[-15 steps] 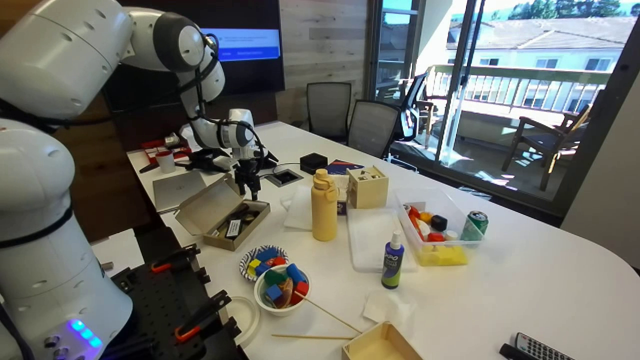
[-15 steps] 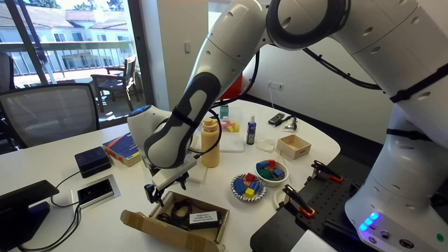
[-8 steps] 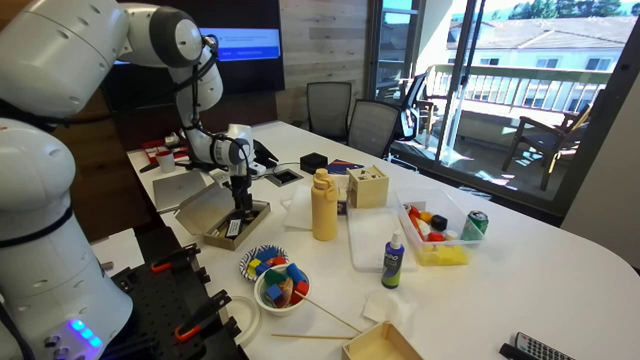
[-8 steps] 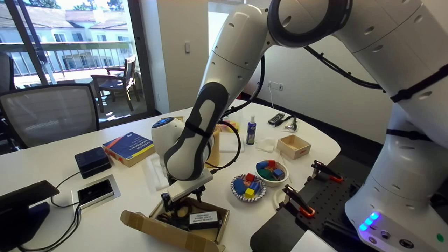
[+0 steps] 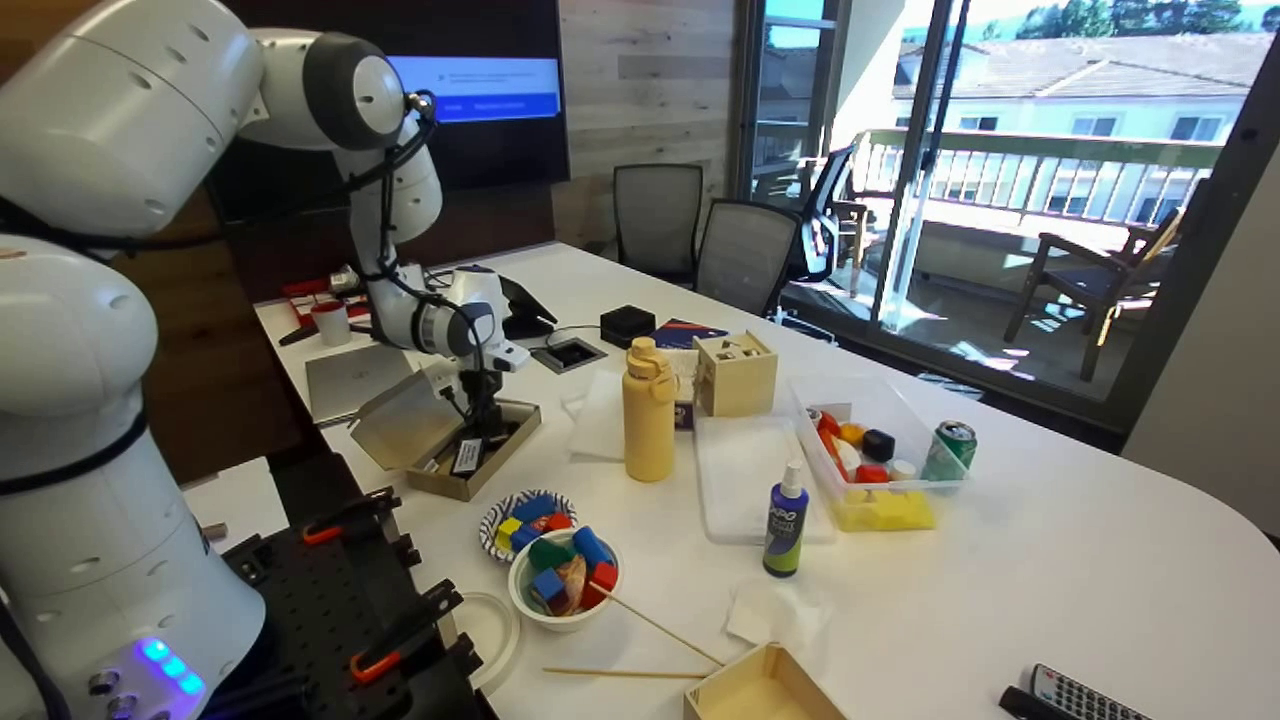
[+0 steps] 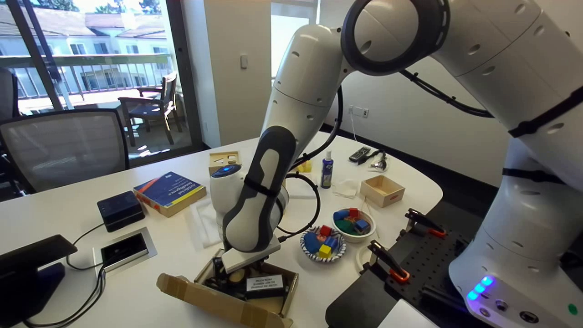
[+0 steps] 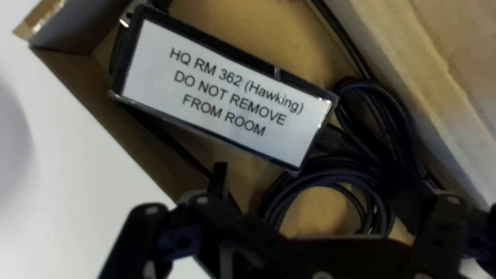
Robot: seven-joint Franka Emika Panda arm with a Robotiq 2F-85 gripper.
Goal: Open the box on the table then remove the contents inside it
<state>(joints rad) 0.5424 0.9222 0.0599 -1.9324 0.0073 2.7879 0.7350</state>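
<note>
The tan-brown cardboard box (image 5: 440, 484) stands on the white table (image 5: 1060, 560) with its flap lid (image 6: 218, 298) swung open. Inside it lie a black adapter with a white printed label (image 7: 217, 93) and coiled black cable (image 7: 334, 174); the adapter also shows in both exterior views (image 5: 467, 457) (image 6: 265, 285). My gripper (image 7: 313, 182) is open, pointing down inside the box over the cable coil, with one finger on each side of it. In both exterior views the fingertips (image 5: 485, 418) (image 6: 239, 274) are partly hidden by the box walls and arm.
A yellow bottle (image 5: 648, 425) stands beside the box. A patterned bowl (image 6: 323, 244) and a white bowl (image 6: 354, 224) of blocks are close by. A laptop (image 5: 358, 380), a blue book (image 6: 170, 193) and a black device (image 6: 120, 210) lie around the box.
My gripper has moved over the box and then down into it, to the cable coil. The box and its contents look unmoved.
</note>
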